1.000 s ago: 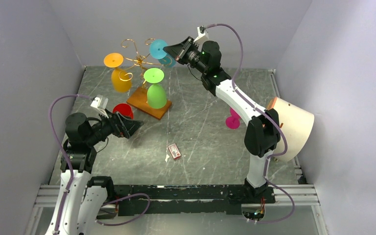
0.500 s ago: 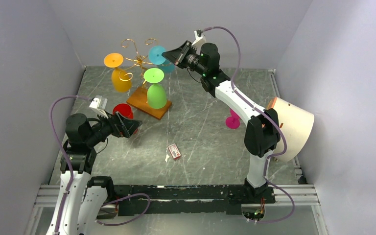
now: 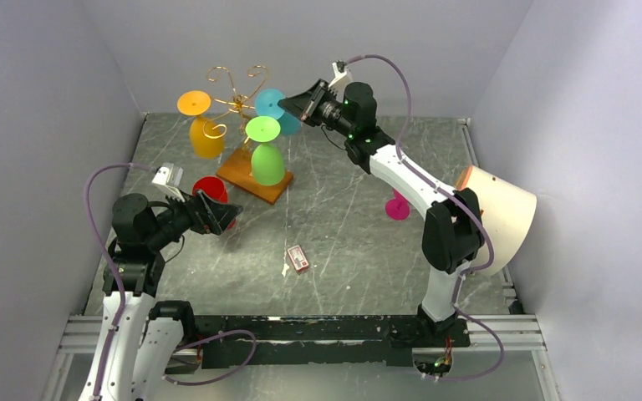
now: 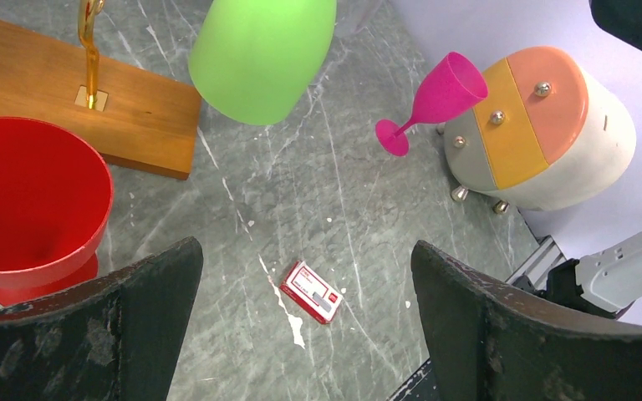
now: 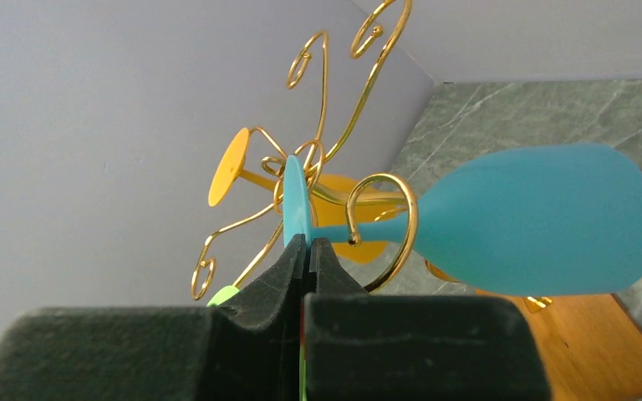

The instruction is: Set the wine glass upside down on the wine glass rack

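The teal wine glass (image 3: 272, 103) is upside down at the right of the gold wine glass rack (image 3: 238, 171). In the right wrist view its stem passes through one gold curl, with the bowl (image 5: 535, 217) to the right. My right gripper (image 5: 305, 242) is shut on the edge of the glass's flat foot, high beside the rack (image 3: 290, 106). My left gripper (image 3: 226, 215) hovers well above the table beside a red glass (image 3: 209, 188). Its jaws stand wide open (image 4: 305, 249) with nothing between them.
An orange glass (image 3: 205, 134) and a green glass (image 3: 266, 159) hang upside down on the rack. A pink glass (image 3: 397, 205) stands at the right by a white-and-orange drum (image 3: 501, 217). A small red box (image 3: 298, 257) lies mid-table.
My right gripper has carried the teal glass slightly down, bringing it in against the rack's arms. The left arm has barely moved.
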`<state>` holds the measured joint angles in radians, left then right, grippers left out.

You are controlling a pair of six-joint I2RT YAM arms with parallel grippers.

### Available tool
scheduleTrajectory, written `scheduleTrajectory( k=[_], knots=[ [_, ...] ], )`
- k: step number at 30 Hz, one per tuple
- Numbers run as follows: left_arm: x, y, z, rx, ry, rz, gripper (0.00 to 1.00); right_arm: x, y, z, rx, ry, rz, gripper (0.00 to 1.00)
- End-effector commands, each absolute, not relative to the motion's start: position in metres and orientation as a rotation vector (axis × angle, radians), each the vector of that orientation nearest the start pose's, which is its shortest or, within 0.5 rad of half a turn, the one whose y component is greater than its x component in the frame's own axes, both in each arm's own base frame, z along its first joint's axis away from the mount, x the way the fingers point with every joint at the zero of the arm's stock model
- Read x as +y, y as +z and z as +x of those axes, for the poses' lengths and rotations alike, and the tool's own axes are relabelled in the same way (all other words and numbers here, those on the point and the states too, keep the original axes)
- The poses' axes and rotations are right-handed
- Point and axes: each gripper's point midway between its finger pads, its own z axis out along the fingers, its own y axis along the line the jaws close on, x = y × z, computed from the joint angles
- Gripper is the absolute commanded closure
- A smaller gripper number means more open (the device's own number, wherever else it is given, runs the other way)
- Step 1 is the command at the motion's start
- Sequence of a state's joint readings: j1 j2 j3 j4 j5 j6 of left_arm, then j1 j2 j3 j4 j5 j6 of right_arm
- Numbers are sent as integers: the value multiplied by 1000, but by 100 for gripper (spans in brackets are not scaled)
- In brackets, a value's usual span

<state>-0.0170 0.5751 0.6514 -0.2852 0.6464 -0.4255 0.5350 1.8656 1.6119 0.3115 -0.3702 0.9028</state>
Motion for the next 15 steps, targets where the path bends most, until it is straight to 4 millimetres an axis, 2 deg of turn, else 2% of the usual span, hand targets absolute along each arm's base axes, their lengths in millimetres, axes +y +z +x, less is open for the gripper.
scheduleTrajectory(
  k=[1, 15],
  knots=[
    [-123, 263, 227, 1800, -866, 129, 2, 366, 372, 440, 1634, 1398, -13, 100],
    [-121, 262, 229, 1802, -859, 120, 2, 347, 376, 438, 1592, 1378, 57, 100]
  ],
)
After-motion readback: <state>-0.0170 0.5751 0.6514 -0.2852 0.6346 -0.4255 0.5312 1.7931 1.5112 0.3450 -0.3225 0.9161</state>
